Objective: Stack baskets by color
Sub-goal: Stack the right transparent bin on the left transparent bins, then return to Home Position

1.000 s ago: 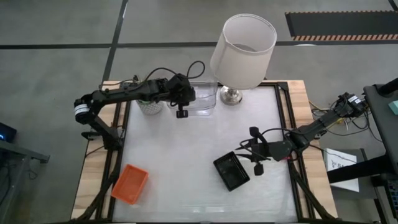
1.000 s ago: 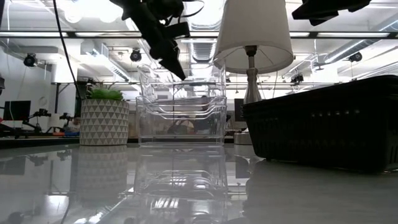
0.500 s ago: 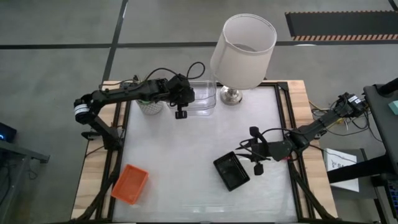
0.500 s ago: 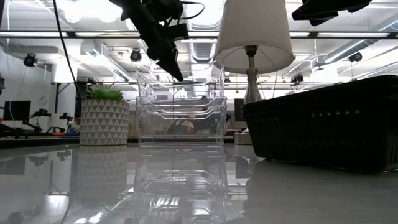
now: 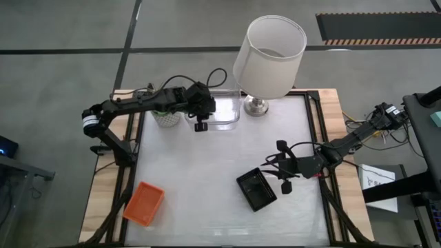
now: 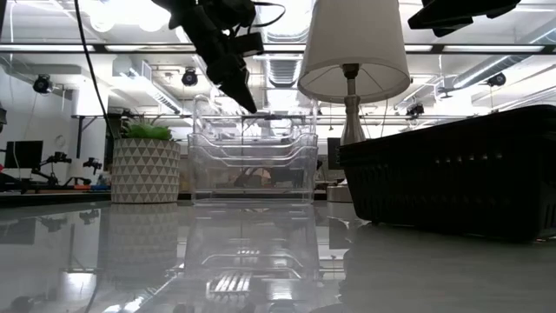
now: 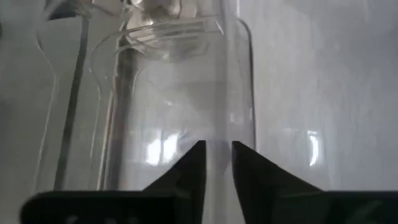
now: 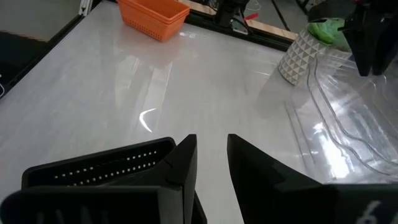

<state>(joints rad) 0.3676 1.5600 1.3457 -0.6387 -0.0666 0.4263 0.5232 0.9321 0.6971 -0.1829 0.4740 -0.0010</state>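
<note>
Clear baskets (image 5: 224,110): one nested stack at top centre of the high view, on the table's far edge; low view shows 3 rims tiered one in another (image 6: 252,152). Nothing seen inside but the other trays.

Black baskets (image 5: 256,189): one stack, lower right of centre in high view; count not readable from above. In low view it's the big dark mesh wall at right (image 6: 452,174).

Orange baskets (image 5: 144,203): one stack, lower left in high view, well apart from both others; count can't tell. Also seen far off in right wrist view (image 8: 155,15).

Left gripper (image 5: 200,122) sits over the clear stack's near rim. Left wrist view: fingers (image 7: 189,168) stand slightly apart, clear wall edge running into the narrow gap; can't tell if they pinch it or have let go.

Right gripper (image 5: 284,180) hangs just beside the black stack's right edge. Right wrist view: fingertips (image 8: 245,162) part open w/ a small gap, nothing between them, black rim (image 8: 99,165) just beside.

Others: 1 white lamp (image 5: 269,48) right of clear stack, 1 potted plant (image 5: 167,117) left of it, both touching or nearly. Table (image 5: 220,158) white, glossy.
</note>
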